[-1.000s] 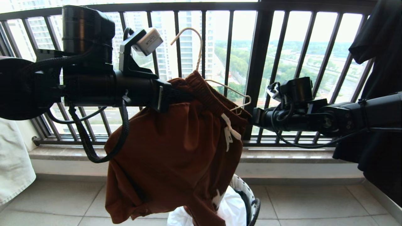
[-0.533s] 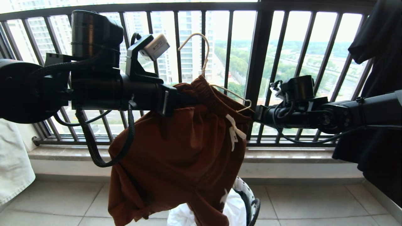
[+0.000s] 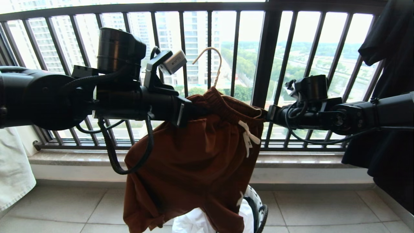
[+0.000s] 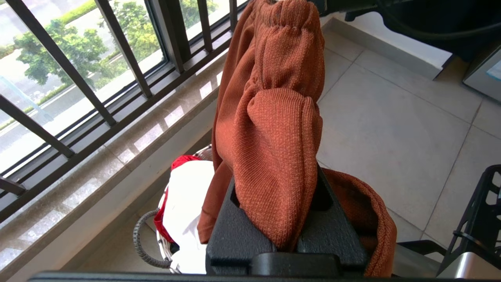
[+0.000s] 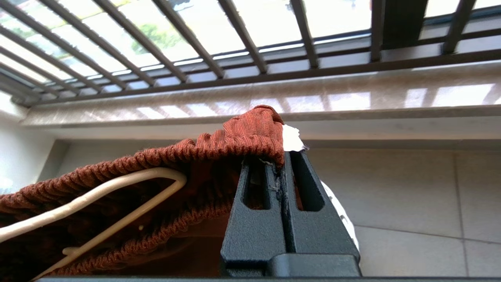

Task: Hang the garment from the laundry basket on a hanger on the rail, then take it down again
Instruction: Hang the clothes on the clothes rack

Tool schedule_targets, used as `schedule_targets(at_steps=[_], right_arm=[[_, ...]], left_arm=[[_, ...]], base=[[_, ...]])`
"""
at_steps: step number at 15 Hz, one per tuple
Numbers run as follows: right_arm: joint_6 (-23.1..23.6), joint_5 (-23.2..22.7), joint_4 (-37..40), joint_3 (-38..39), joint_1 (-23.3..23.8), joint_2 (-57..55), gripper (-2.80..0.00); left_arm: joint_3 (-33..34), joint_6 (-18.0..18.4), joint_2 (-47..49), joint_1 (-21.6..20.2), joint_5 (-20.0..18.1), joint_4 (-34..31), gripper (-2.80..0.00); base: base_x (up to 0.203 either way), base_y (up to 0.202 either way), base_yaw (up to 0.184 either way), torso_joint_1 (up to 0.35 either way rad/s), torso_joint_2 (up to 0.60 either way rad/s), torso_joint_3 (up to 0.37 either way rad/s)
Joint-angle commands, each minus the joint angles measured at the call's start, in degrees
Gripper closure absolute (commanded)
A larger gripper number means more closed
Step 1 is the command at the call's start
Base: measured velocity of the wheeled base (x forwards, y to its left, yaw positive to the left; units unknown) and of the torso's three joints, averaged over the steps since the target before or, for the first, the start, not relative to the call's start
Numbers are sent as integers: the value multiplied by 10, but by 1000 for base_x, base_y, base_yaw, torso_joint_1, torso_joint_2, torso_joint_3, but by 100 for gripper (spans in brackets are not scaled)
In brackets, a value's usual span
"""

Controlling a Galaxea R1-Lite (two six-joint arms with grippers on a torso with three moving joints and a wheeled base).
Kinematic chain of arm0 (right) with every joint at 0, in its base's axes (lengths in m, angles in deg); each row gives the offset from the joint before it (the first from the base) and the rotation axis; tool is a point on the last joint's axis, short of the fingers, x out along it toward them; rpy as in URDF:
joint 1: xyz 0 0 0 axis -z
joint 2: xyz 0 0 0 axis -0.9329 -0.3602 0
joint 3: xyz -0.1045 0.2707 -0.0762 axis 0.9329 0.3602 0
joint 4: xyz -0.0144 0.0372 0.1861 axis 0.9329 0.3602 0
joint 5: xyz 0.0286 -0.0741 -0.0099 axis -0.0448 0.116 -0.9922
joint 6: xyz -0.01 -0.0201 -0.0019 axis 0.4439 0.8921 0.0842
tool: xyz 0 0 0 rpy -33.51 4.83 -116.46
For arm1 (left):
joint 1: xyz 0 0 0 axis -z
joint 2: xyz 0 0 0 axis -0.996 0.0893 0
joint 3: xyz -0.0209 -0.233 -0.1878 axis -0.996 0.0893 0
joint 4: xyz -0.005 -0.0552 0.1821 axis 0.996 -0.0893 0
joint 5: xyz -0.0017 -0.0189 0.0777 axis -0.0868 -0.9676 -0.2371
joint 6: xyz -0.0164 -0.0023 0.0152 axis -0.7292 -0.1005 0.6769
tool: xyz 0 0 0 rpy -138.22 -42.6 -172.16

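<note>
Balcony railing (image 3: pixel 268 64) as backdrop: shorts (image 3: pixel 197 161) hang in front of it, stretched between 2 arms, above the basket (image 3: pixel 260 210). Left gripper (image 4: pixel 287 235) clamped on a bunch of waistband fabric. Right gripper (image 5: pixel 283 164) pinched tight on the waistband's other end. Hanger (image 3: pixel 212 63) sits inside the waistband, hook sticking up against the railing.

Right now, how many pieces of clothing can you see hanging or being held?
3: rust-brown shorts in the middle, held up at the waistband; a black T-shirt hanging far right; a white garment at the far left. The basket may hide more.
</note>
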Motion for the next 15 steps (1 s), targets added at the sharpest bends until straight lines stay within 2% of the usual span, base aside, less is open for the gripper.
schedule_targets(at_steps=[1, 3, 8, 11, 13, 15], right_arm=[[3, 24, -2, -6, 2, 4, 0], [18, 61, -3, -10, 0, 12, 0], [55, 114, -2, -24, -27, 35, 0], [100, 155, 8, -73, -54, 41, 0], [149, 203, 15, -108, -83, 43, 0], [180, 238, 15, -139, -105, 40, 0]], left_arm=[[-2, 7, 21, 1, 0, 0, 0], [-6, 9, 31, 2, 1, 0, 0], [-8, 15, 37, 3, 2, 0, 0], [-7, 15, 39, 2, 0, 2, 0], [1, 11, 45, 2, -1, 40, 0], [28, 8, 59, 2, -1, 126, 0]], base=[[0, 0, 0, 0, 0, 0], [0, 0, 0, 0, 0, 0], [0, 0, 0, 0, 0, 0], [0, 0, 0, 0, 0, 0], [0, 0, 0, 0, 0, 0], [0, 0, 0, 0, 0, 0]])
